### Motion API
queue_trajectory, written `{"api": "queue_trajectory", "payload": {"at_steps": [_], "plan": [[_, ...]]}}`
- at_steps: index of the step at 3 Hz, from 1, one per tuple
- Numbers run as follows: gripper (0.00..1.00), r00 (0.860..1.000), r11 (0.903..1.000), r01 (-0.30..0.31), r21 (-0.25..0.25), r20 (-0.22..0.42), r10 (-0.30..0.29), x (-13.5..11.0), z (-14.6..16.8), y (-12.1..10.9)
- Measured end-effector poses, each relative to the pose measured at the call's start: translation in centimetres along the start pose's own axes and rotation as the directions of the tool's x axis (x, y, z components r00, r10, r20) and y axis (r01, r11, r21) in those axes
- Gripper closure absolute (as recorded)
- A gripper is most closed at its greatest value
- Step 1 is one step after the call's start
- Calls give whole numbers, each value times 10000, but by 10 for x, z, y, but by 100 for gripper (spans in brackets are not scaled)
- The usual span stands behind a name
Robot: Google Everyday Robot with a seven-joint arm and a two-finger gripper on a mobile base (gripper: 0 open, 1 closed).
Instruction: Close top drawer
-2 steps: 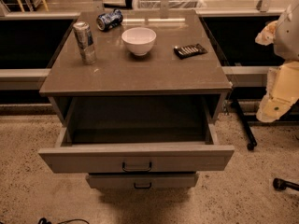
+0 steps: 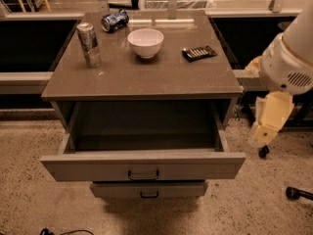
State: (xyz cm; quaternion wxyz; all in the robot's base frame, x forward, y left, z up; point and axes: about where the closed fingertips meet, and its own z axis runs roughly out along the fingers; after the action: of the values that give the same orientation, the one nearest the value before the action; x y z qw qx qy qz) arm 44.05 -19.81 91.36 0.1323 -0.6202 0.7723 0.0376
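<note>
The top drawer, pulled far out of the table, shows only its bare dark box, with one lower drawer beneath, while on top are one upright can, one lying can, one bowl and one dark pack, and the end effector hangs to the right, whether open or closed I cannot tell.

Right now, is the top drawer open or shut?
Open: the top drawer is pulled well out of the cabinet, its dark box exposed. The end effector hangs right of the cabinet, not touching it.
</note>
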Motion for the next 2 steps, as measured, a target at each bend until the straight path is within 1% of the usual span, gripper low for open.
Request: {"api": "queue_trajectory", "payload": {"at_steps": [1,2], "plan": [[23,9996,9917,193,-1274,247,-163,-5,64,25],[46,9988,9794,403,-1977,341,-342,-10,104,46]]}}
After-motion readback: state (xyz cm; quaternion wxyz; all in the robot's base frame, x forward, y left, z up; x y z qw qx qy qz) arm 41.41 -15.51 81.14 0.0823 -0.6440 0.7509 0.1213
